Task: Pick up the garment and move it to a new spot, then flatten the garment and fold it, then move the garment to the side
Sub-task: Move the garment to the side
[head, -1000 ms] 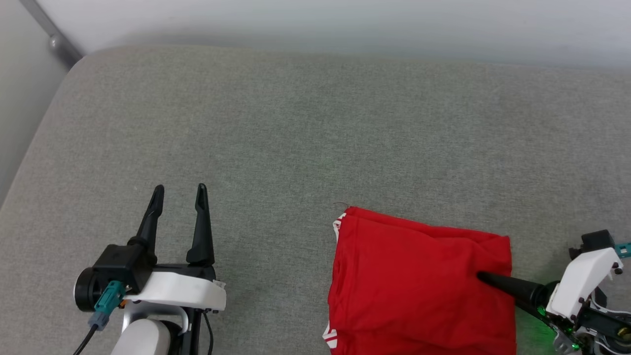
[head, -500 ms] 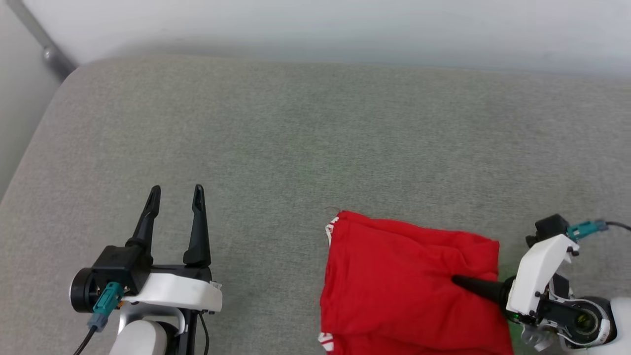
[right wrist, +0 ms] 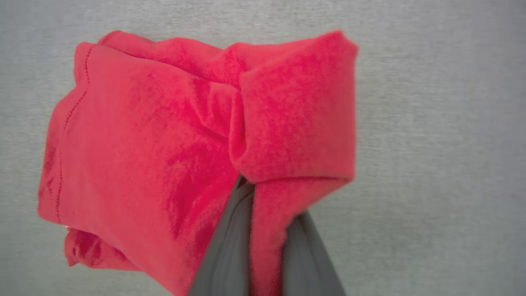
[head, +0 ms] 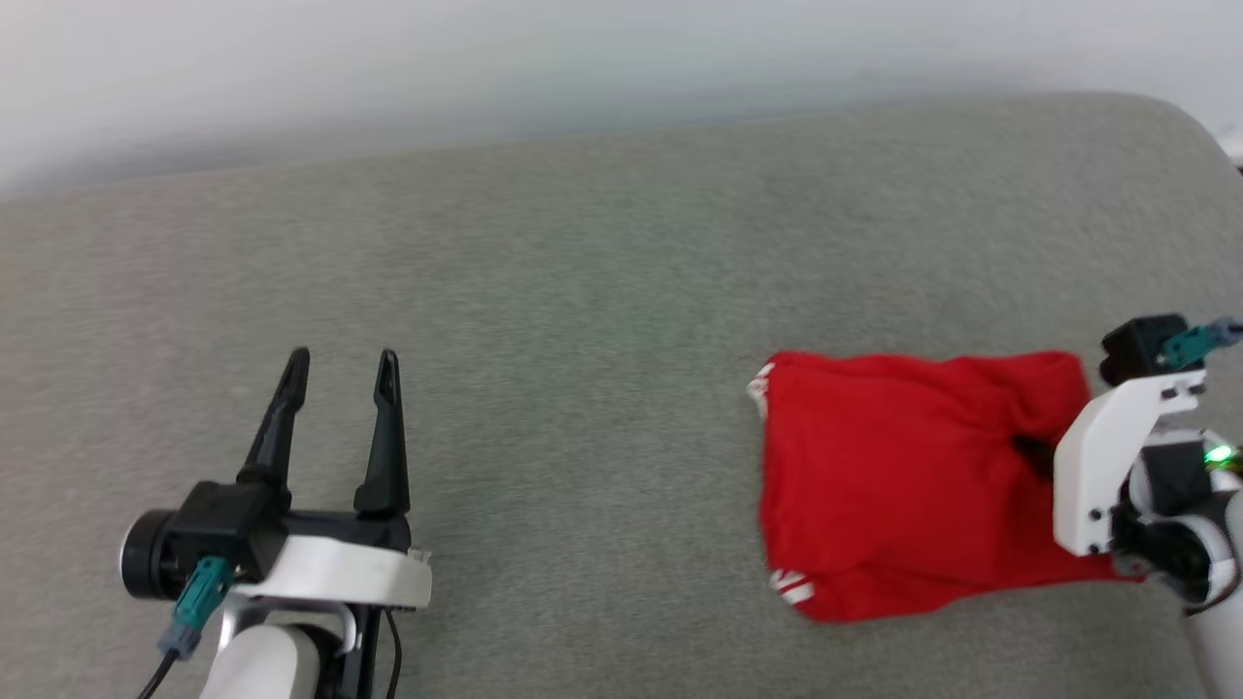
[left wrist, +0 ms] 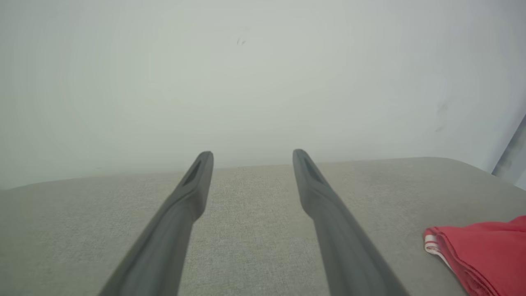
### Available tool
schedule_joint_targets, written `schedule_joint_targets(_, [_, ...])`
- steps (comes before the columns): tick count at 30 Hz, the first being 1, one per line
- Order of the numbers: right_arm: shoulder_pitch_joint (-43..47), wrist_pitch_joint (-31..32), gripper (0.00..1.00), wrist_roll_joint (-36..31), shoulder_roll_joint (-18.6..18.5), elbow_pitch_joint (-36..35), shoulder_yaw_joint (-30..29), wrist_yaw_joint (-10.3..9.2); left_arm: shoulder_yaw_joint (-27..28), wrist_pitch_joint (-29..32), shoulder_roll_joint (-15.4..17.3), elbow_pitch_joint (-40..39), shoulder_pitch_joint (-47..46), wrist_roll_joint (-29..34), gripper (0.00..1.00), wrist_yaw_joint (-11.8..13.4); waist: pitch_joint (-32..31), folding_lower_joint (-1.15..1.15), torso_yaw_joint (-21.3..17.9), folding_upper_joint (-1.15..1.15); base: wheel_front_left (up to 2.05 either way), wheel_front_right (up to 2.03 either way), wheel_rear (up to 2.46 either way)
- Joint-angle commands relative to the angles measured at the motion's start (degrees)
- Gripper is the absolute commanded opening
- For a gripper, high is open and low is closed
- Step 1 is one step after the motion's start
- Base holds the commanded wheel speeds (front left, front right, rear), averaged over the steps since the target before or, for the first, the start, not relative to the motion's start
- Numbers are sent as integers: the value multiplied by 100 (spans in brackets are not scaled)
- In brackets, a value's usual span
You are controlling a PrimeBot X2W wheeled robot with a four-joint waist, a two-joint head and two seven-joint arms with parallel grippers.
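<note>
garment [head: 893, 485]: red folded bundle, right part of the grey padded surface [head: 583, 291] in head view; red bundle at lower right of left wrist view [left wrist: 485, 250]
long axis: roughly left-right in head view, slightly tilted, about level with the far edge of the surface
pointing: striped red-white trim [head: 760, 386] at the left end, facing the left end effector; second bit of trim [head: 789, 585] at the near-left corner; right end bunched at the right end effector
top face: plain red, creased, hem stitching visible in right wrist view [right wrist: 144, 144]; no print visible
right end effector [right wrist: 263, 213]: pinching a thick fold of the garment between two dark fingers [right wrist: 230, 255], fingertips buried in the cloth; white wrist housing [head: 1107, 466] just right of the bundle in head view
lift: cannot tell whether lifted or resting on the surface
left end effector [head: 340, 364]: spread, nothing between the fingers, hovering well above the left part of the surface, pointing at the pale wall [head: 583, 58]; same spread fingers in left wrist view [left wrist: 250, 154]
gap: left end effector and garment well apart, bare grey fabric between
edges: far edge along the wall; rounded corner [head: 1165, 107] at upper right, near the garment's far-right side
open room: wide bare stretch left of the garment and beyond it toward the wall; little room on the right
</note>
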Motion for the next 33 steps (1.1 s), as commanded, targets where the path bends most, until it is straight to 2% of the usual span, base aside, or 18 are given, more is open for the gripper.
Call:
schedule_joint_targets(1, [-255,-112,0,-247,-189,103,21,-4,-30,-11,43,-91,-177,62,100,-36,429,0,-555,0,0,0,0])
schedule_joint_targets(7, [-837,-608,0,-798,-509,470,-115,-7,-150,124,288,-395,-671,252,100,-212,1308,0,-1146,0,0,0,0])
schedule_joint_targets(11, [-1235,-1019,0,-1130,-678,795,-428,-6,-251,328,481,-645,-1092,415,100,-327,1925,0,-1301,0,0,0,0])
schedule_joint_targets(16, [-1749,-1533,0,-1584,-995,1150,-944,-7,-282,530,668,-953,-1595,563,100,-422,2562,0,-1327,0,0,0,0])
schedule_joint_targets(19, [-1942,-1817,0,-1805,-1040,1240,-1239,-6,-299,590,729,-1059,-1747,606,100,-456,2761,0,-1286,0,0,0,0])
schedule_joint_targets(20, [-2177,-2152,0,-2145,-1044,1363,-1751,-6,-321,677,799,-1213,-1973,650,100,-505,3039,0,-1209,0,0,0,0])
schedule_joint_targets(22, [-2326,-2337,0,-2360,-1005,1414,-2086,-7,-354,727,812,-1306,-2098,662,100,-535,3197,0,-1155,0,0,0,0])
schedule_joint_targets(26, [-2530,-2646,0,-2652,-784,1530,-2391,-5,-390,778,834,-1445,-2235,699,100,-543,3411,0,-1112,0,0,0,0])
schedule_joint_targets(27, [-2565,-2717,5,-2728,-740,1556,-2448,-6,-400,787,833,-1455,-2247,690,100,-545,3450,0,-1103,0,0,0,0])
schedule_joint_targets(28, [-2582,-2787,40,-2802,-663,1597,-2510,-6,-412,787,835,-1448,-2250,692,100,-543,3475,0,-1096,0,0,0,0])
schedule_joint_targets(29, [-2590,-2853,67,-2884,-593,1640,-2554,-6,-421,788,836,-1430,-2246,691,100,-539,3490,0,-1090,0,0,0,0])
schedule_joint_targets(30, [-2606,-2918,100,-2951,-537,1682,-2599,-5,-427,781,837,-1414,-2247,685,100,-538,3497,0,-1082,0,0,0,0])
schedule_joint_targets(33, [-2632,-3200,100,-3234,-423,1737,-2816,-6,-425,753,841,-1361,-2199,659,100,-527,3447,0,-1065,0,0,0,0])
